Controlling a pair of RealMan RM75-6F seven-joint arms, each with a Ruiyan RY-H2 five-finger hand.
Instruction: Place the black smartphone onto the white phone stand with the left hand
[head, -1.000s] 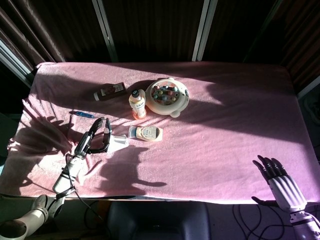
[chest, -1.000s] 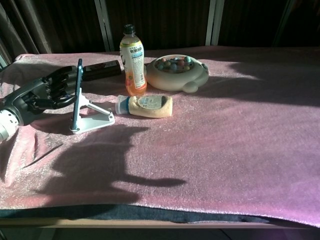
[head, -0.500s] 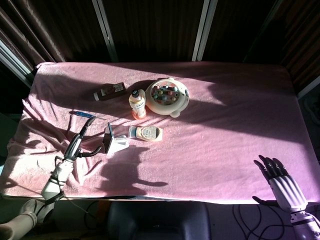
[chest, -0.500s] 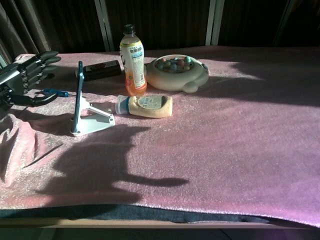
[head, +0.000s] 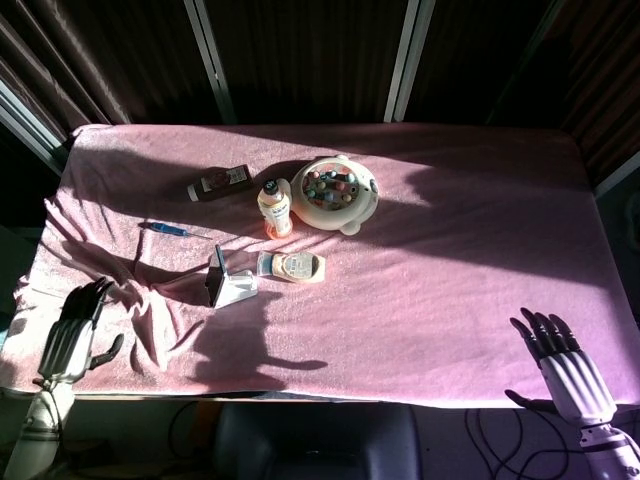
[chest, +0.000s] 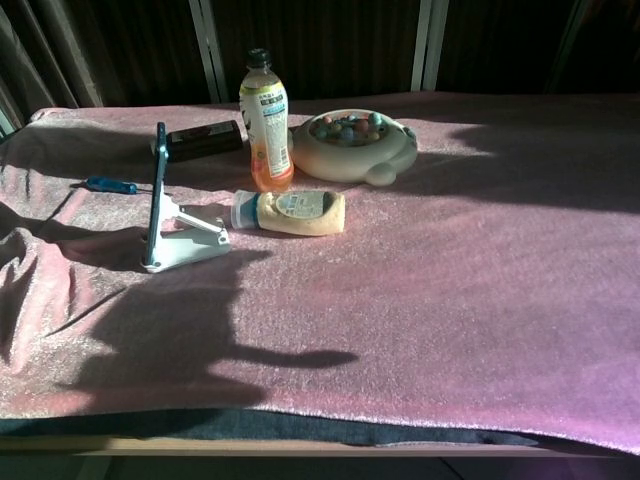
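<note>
The black smartphone (head: 214, 275) (chest: 156, 195) stands upright on edge, leaning on the white phone stand (head: 236, 288) (chest: 187, 242) left of the table's middle. My left hand (head: 70, 334) is at the table's front left edge, well apart from the phone, fingers spread and holding nothing. It does not show in the chest view. My right hand (head: 560, 365) hovers at the front right corner, fingers spread and empty.
Behind the stand are an orange drink bottle (head: 274, 207) (chest: 265, 122), a cream bowl of coloured beads (head: 334, 192) (chest: 353, 143), a lying tube-like bottle (head: 292, 266) (chest: 290, 212), a dark bottle on its side and a blue-handled tool (head: 166, 229) (chest: 108, 185). The pink cloth (head: 450, 260) is wrinkled at left.
My left hand has let go of the phone and drawn back to the front left edge, out of the chest view. The phone stays on the stand. The right hand barely moved.
</note>
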